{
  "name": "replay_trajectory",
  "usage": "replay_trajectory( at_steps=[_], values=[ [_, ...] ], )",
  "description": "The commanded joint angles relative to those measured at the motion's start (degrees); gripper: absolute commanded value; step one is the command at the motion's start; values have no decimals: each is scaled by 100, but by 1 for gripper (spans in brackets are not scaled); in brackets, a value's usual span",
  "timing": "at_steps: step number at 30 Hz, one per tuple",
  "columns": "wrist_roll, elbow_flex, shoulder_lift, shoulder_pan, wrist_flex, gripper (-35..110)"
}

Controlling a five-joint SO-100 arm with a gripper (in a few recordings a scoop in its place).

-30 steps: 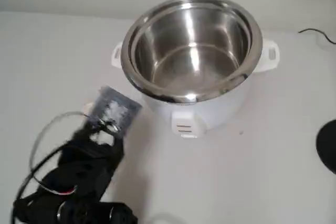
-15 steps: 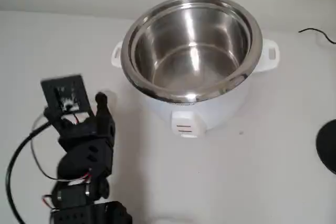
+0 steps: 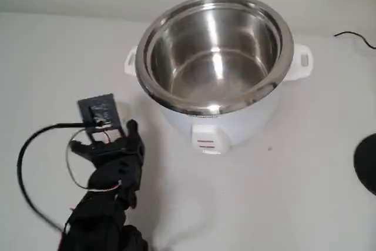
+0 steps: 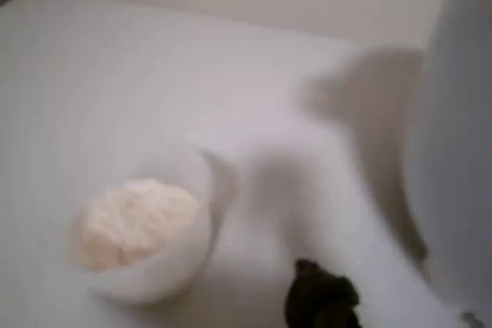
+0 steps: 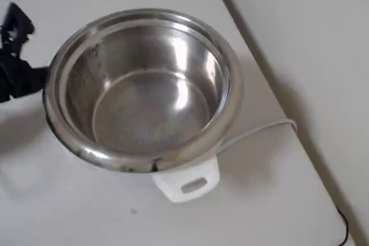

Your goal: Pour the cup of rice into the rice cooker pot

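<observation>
The rice cooker pot [image 3: 214, 57], a shiny steel bowl in a white body with side handles, stands at the table's centre back and looks empty [image 5: 144, 90]. In the wrist view the small whitish cup [image 4: 154, 266] stands upright on the table at lower left, holding a pale mound of rice [image 4: 131, 220]. One dark fingertip [image 4: 319, 301] shows to the cup's right, apart from it, with the cooker's white wall [image 4: 453, 159] further right. In the fixed view my black gripper [image 3: 126, 133] hovers left of the cooker, holding nothing. Its jaws are too blurred to judge.
A black cable [image 3: 355, 39] lies at the back right and a dark round object [image 3: 367, 163] sits at the right edge. The cooker's white cord [image 5: 259, 131] runs toward the table edge [image 5: 271, 79]. My arm's own cable [image 3: 23, 157] loops at the left.
My wrist swung left away from the cooker, then came partway back right and lower. The cooker has not moved.
</observation>
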Motion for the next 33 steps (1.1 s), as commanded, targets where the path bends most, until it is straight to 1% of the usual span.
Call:
replay_trajectory(
  at_steps=[1,3,4,8,18,25,33],
  values=[
    [9,-422,-3076,-53,-3331,58],
    [-9,-598,-4307,-229,-4579,58],
    [-9,-703,-4729,-299,-4922,58],
    [-9,-1362,-5757,-448,-5616,58],
    [62,-3023,-6697,-756,-5669,58],
    [79,-3709,-7321,-817,-5757,58],
    [105,-4412,-7884,-896,-5713,50]
  ],
)
